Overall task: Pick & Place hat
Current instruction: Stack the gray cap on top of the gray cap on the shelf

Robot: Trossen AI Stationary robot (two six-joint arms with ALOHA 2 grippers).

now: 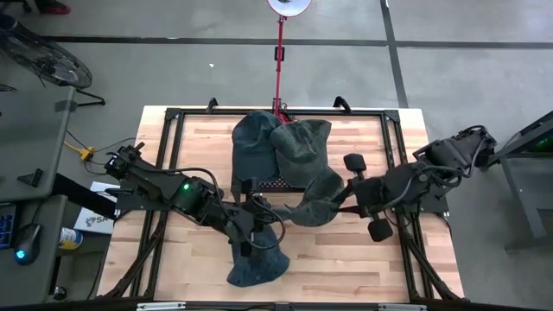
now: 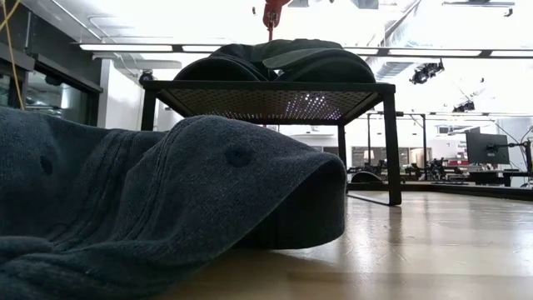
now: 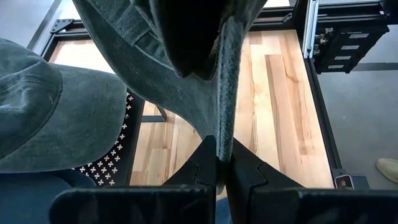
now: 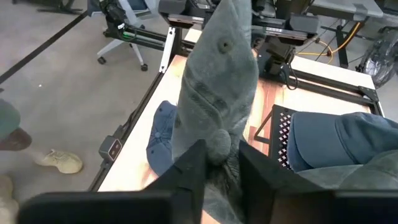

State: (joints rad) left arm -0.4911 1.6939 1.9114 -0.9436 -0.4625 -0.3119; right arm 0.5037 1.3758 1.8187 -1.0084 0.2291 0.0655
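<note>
A grey-green cap (image 1: 315, 203) hangs between my two grippers, just off the black rack's near right corner. My left gripper (image 3: 222, 146) is shut on it from the table's left and my right gripper (image 4: 217, 152) from the right. Two more caps, a blue-grey one (image 1: 255, 142) and a grey-green one (image 1: 302, 138), lie crown-up on the black mesh rack (image 1: 276, 184). A blue cap (image 1: 257, 259) rests flat on the table near the near edge and fills the low view's foreground (image 2: 166, 208). My left gripper pinches a thin edge of the held cap (image 3: 225, 124) between its two fingers; the edge runs straight out from the fingertips. The cap (image 3: 186, 74) is lifted clear of the table. My right gripper pinches the cap's crown beside its top button (image 4: 217, 142) between both fingers, roughly level from the table's right. The cap (image 4: 217, 81) stretches away from the fingers toward the left arm, clear of the table.
The rack stands on thin legs (image 2: 391, 150) over the table's far middle, with open room beneath it. Bare wood (image 1: 363, 259) lies to the right of the blue cap. A red stand (image 1: 280, 60) rises behind the table's far edge. A shoe (image 4: 59, 160) shows on the floor.
</note>
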